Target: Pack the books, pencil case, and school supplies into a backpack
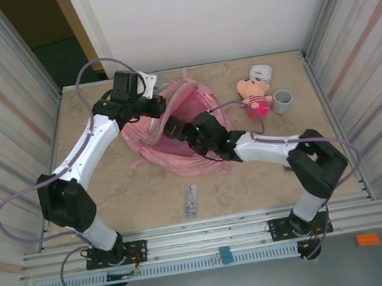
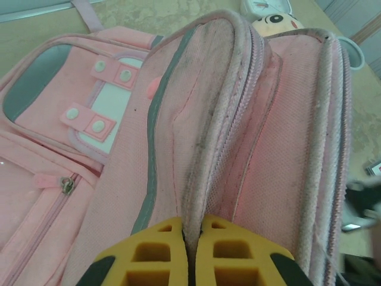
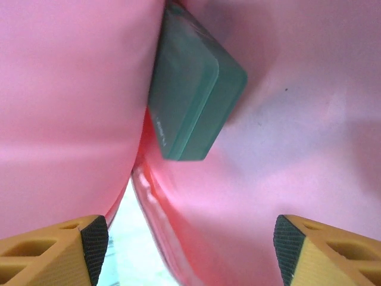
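The left end effector (image 2: pixel 189 256) is clenched on the rim of the backpack (image 2: pixel 119 179), pinching the zip edge, evidently to lift it so the main pocket gapes and the other arm has room. The right end effector (image 3: pixel 190 238) is deep inside that pocket with its jaws spread wide and nothing between them. The green case (image 3: pixel 190 95) lies free ahead of it, tilted against the pink lining, so it looks released and packed. The pen (image 1: pixel 192 200) lies on the worktop (image 1: pixel 267 175) near the front edge, well apart from the backpack, and is probably next. The doll (image 1: pixel 255 95) and cup (image 1: pixel 282 100) stand at the far right, out of the way.
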`<state>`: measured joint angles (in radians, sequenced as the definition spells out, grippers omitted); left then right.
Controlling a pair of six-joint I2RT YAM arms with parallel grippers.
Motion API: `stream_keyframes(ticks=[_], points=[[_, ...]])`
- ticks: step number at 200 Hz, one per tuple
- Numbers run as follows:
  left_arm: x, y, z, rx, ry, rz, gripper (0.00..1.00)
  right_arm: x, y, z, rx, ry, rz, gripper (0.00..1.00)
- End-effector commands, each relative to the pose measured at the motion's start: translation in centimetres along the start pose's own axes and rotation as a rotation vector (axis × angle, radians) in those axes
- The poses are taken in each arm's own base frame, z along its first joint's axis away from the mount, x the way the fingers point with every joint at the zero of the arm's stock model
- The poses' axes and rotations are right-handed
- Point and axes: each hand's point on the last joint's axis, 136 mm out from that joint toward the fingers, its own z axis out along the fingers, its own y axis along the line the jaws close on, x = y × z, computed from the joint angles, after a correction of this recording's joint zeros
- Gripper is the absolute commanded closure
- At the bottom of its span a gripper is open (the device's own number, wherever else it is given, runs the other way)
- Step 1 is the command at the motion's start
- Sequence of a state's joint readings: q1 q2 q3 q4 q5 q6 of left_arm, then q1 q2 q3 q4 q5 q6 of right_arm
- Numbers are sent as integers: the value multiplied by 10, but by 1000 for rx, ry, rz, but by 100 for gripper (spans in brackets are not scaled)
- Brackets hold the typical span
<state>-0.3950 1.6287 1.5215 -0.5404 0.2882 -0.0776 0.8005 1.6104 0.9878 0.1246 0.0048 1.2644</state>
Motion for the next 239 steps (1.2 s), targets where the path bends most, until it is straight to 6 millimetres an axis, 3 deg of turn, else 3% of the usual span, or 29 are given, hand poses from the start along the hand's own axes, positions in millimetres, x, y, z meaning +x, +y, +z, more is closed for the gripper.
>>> stream_keyframes(ticks=[1,34,69,101,116,134,161,196,221,239], points=[[-11,18,-14,-64,-57,18,100,-4,-14,-39,134,-42,-196,25],[-6,21,-11,-77,-44,9,100,7,-20,-99,336,-21,-362,25],[-5,23,-8,-78,-38,-11,100,19,-30,-135,490,72,-378,25],[1,27,-4,-99,-19,-26,100,42,-27,-118,460,161,-353,25],[4,27,-2,-90,-16,-37,100,54,-12,-103,425,258,-390,25],[8,28,0,-91,-11,-45,100,65,-12,-108,531,342,-481,25],[15,30,1,-100,-9,-46,100,68,-30,-118,703,300,-543,25],[16,29,-1,-96,-8,-29,100,124,-53,-90,612,304,-458,29],[14,26,1,-76,-16,-30,100,142,-77,-87,683,244,-431,28],[12,25,2,-62,-23,-39,100,160,-93,-75,710,297,-430,28]])
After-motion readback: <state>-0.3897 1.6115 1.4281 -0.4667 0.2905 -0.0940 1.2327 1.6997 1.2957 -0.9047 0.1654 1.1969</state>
